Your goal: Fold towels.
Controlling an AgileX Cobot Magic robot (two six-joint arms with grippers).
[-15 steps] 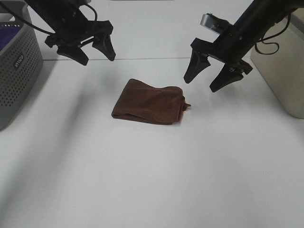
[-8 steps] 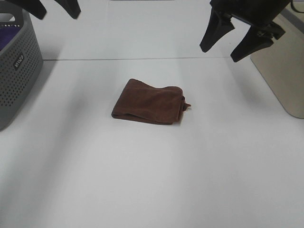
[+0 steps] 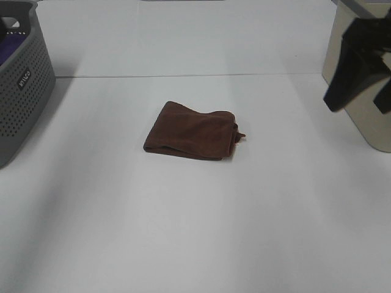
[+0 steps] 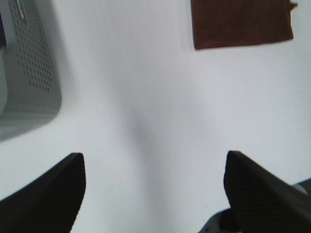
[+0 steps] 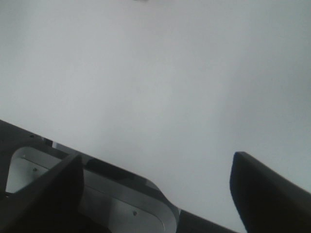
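Note:
The dark reddish-brown towel [image 3: 193,131] lies folded into a small rectangle at the middle of the white table, nothing touching it. It also shows in the left wrist view [image 4: 241,23], far from my left gripper [image 4: 153,187], which is open and empty and is out of the exterior high view. My right gripper [image 3: 361,79] is at the right edge of the exterior high view, blurred, open and empty, well to the right of the towel. In the right wrist view it [image 5: 155,187] is open over bare table.
A grey perforated basket [image 3: 21,79] stands at the far left, with something purple inside; it also shows in the left wrist view [image 4: 29,73]. A beige bin [image 3: 363,104] stands at the right edge, behind my right gripper.
Both arms have pulled away from above the towel. The left has left the exterior view at the top left. The right has swung to the right edge. The towel has not moved.

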